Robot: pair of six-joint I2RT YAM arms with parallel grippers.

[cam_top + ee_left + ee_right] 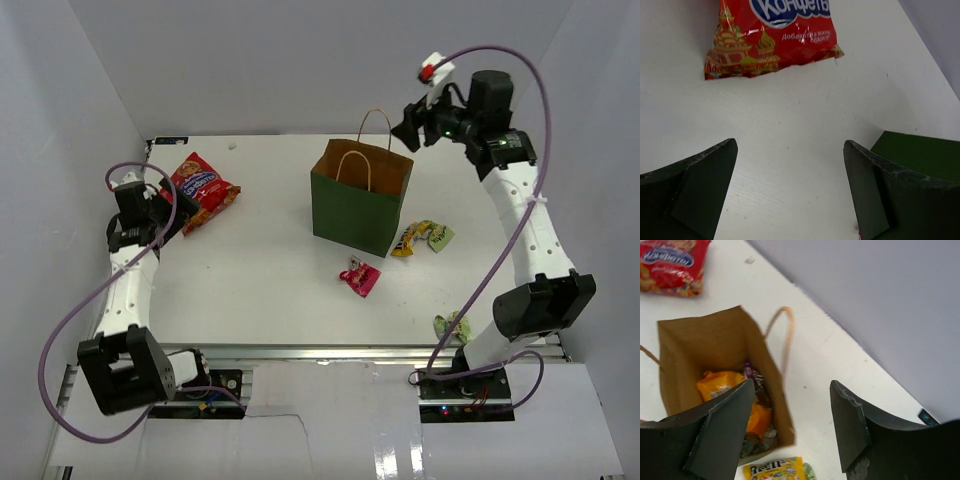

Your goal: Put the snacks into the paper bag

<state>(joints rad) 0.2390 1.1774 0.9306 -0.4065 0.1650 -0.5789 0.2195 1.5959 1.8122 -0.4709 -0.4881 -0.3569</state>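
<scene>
Right wrist view: right gripper [792, 385] hovers over the paper bag [695, 340], fingers spread, empty; orange packet [722, 385] lies inside. Left gripper [790, 150], fingers spread, faces the red candy bag [775, 35] at 12 o'clock. Step: drop apparently complete; next, advance left and close on that bag

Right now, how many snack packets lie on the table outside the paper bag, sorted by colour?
red packet: 1
yellow packet: 1
light-green packets: 2
pink packet: 1
Total: 5
</scene>
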